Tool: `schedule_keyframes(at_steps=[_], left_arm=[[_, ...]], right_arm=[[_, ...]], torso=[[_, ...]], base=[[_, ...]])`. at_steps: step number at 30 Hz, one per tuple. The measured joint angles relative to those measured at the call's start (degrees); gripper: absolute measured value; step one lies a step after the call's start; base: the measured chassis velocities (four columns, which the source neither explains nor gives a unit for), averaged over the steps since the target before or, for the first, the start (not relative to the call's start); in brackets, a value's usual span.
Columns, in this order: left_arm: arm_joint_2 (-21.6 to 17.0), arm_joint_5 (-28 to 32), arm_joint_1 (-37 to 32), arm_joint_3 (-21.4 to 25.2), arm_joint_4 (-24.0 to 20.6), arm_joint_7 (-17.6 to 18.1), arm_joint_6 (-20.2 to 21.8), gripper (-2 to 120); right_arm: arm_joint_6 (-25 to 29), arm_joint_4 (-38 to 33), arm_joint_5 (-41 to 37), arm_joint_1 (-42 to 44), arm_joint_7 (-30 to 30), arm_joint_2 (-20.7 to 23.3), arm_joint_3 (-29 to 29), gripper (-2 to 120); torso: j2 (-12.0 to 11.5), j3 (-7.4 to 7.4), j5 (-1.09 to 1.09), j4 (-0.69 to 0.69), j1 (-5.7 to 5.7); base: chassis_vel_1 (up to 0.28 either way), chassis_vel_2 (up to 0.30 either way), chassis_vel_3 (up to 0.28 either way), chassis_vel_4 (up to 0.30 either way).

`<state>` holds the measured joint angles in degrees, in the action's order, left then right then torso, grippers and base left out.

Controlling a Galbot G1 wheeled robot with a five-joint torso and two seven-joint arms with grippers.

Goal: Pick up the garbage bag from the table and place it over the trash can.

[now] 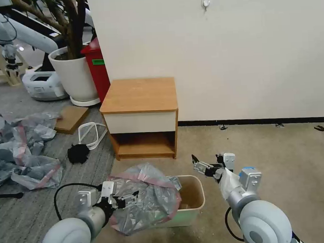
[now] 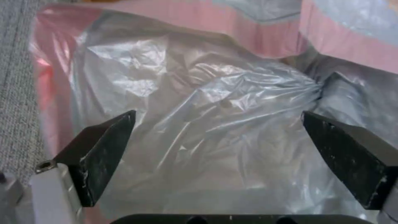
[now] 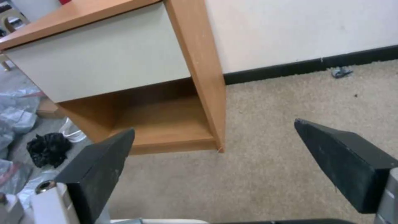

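Observation:
The garbage bag (image 1: 147, 194), thin grey plastic with a pink band, lies crumpled over the left half of the beige trash can (image 1: 190, 210) on the carpet; the can's right half is uncovered. My left gripper (image 1: 131, 200) is open at the bag's left side. In the left wrist view its fingers (image 2: 104, 149) stand wide apart with the garbage bag (image 2: 215, 102) just beyond them. My right gripper (image 1: 200, 166) hovers open above the can's right rear corner, holding nothing, facing the table (image 1: 139, 95). The right wrist view has the right gripper (image 3: 215, 161) before the table (image 3: 104, 59).
A heap of grey-and-pink bags (image 1: 22, 150) covers the floor at left. A black clump (image 1: 78, 154), a white loop (image 1: 92, 134) and a wood board (image 1: 71, 118) lie left of the table. Behind stand a red bin (image 1: 97, 67) and a potted plant (image 1: 74, 73). Carpet at right is open.

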<state>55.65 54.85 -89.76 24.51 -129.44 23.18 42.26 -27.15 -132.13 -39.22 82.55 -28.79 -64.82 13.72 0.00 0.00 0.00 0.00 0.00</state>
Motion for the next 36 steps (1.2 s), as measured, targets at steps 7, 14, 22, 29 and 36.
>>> schedule_keyframes(at_steps=[7, 14, 22, 29, 36], left_arm=[[-0.85, 1.77, 2.23, -2.67, 1.24, 2.8, -0.04, 97], [-3.64, 6.87, 5.36, -5.3, 1.96, 7.6, -0.07, 96], [-5.54, 12.21, 10.3, -9.23, 2.55, 12.23, -0.12, 96], [-7.27, 16.38, 13.84, -12.72, 2.83, 15.67, -0.12, 96], [-8.42, 18.92, 15.53, -14.82, 2.63, 17.52, -0.12, 96]], right_arm=[[0.07, 0.14, 0.0, -0.06, -0.03, -0.54, 0.19, 98], [0.15, 0.43, -0.01, 0.01, -0.06, -1.17, 0.55, 97], [0.26, 0.52, -0.01, 0.02, -0.11, -1.72, 0.87, 96], [0.33, 0.49, -0.01, 0.38, -0.13, -1.9, 1.64, 94], [0.46, 0.22, -0.03, 1.02, -0.13, -1.94, 2.17, 92]], torso=[[0.0, 0.0, 0.0, 0.0, 0.0], [0.0, 0.0, 0.0, 0.0, 0.0], [0.0, 0.0, 0.0, 0.0, 0.0], [0.0, 0.0, 0.0, 0.0, 0.0], [0.0, 0.0, 0.0, 0.0, 0.0]], base=[[0.0, 0.0, 0.0, 0.0], [0.0, 0.0, 0.0, 0.0], [0.0, 0.0, 0.0, 0.0], [0.0, 0.0, 0.0, 0.0], [0.0, 0.0, 0.0, 0.0]])
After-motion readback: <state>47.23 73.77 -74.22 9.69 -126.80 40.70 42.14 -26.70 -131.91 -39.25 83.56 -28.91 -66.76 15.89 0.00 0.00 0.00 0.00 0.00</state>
